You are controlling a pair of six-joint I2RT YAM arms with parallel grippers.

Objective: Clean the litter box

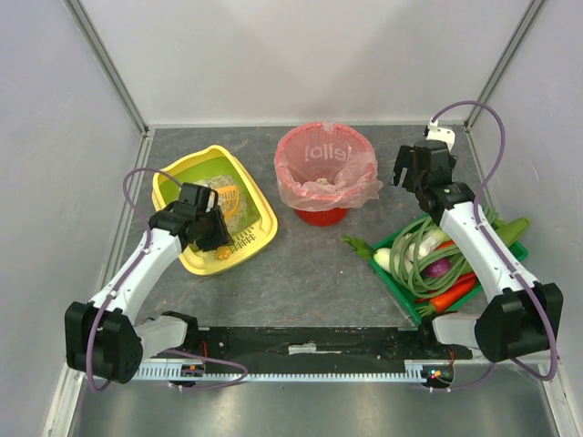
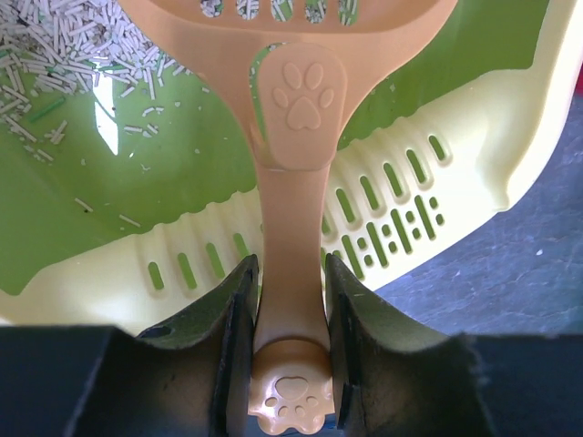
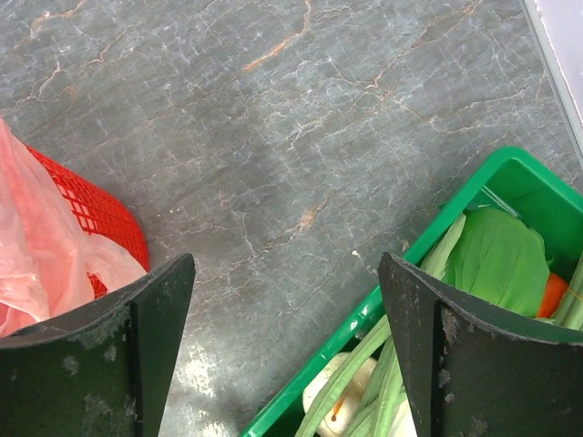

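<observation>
The left tool point(image 2: 291, 266) pinches the handle of the orange scoop point(image 2: 296, 118) over the litter box point(image 2: 474, 155) at 9 o'clock, while the right tool point(image 3: 287, 264) hangs spread wide above the worktop point(image 3: 273, 137) at 2 o'clock.

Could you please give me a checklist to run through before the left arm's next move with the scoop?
1. The left gripper is shut on the scoop handle: ok.
2. The scoop head is over the litter box, inside its rim: ok.
3. Waste on the scoop: cannot tell.
4. The red bin has its bag open at the top: ok.
5. The right gripper is open, beside the bin and not over it: ok.
</observation>
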